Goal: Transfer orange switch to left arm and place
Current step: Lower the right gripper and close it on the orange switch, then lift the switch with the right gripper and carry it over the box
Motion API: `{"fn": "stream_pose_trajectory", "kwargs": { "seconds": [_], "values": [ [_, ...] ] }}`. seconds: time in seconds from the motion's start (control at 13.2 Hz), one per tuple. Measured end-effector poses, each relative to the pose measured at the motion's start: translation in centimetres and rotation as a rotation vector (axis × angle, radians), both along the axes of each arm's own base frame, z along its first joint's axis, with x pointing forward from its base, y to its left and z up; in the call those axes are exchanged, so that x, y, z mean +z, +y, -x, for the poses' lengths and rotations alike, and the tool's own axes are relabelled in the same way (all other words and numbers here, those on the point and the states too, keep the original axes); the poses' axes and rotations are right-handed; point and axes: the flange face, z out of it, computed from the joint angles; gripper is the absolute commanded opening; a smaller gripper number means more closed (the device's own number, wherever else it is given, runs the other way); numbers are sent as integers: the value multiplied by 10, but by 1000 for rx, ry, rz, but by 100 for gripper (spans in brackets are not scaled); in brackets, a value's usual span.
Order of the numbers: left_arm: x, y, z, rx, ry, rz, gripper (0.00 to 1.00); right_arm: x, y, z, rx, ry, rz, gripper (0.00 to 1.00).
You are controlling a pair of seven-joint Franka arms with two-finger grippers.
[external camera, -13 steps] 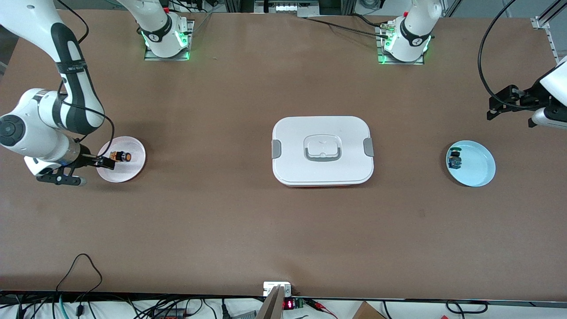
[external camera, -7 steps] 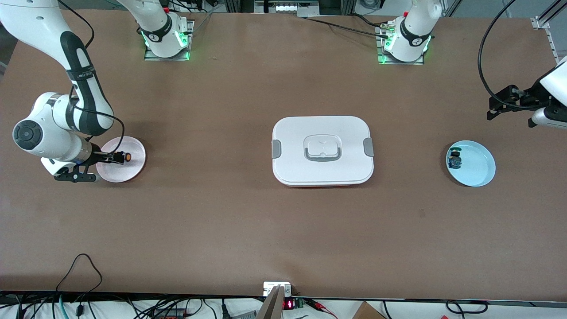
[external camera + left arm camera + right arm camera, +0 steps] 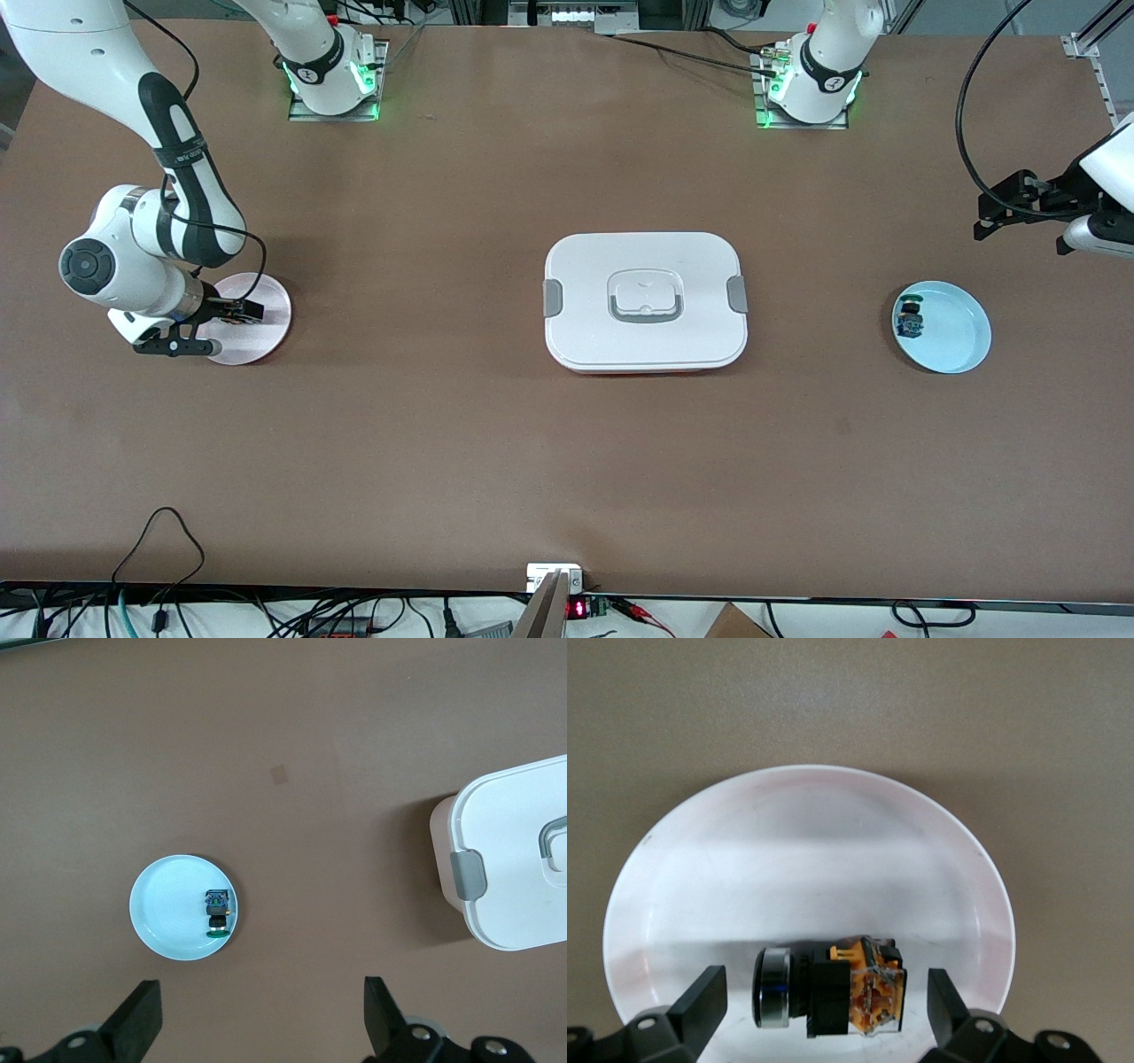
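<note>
Pink plate [image 3: 261,332] at the right arm's end of the desk [image 3: 567,461], carrying the orange switch [image 3: 833,992] on its side. Right gripper [image 3: 824,1014] low over it, fingers [image 3: 700,997] apart, straddling the switch. White box [image 3: 645,301] mid-desk, between that plate and the blue plate [image 3: 952,341] holding a blue-based switch [image 3: 909,321]. Left gripper [image 3: 261,1019] waiting high above, fingers [image 3: 137,1023] apart.
</note>
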Motion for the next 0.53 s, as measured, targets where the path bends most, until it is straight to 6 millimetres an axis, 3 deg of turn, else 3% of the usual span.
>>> {"fn": "stream_pose_trajectory", "kwargs": {
  "seconds": [0.53],
  "values": [
    [0,0,0,0,0,0,100,-14,0,7,14,30,-3,100]
  ]
}}
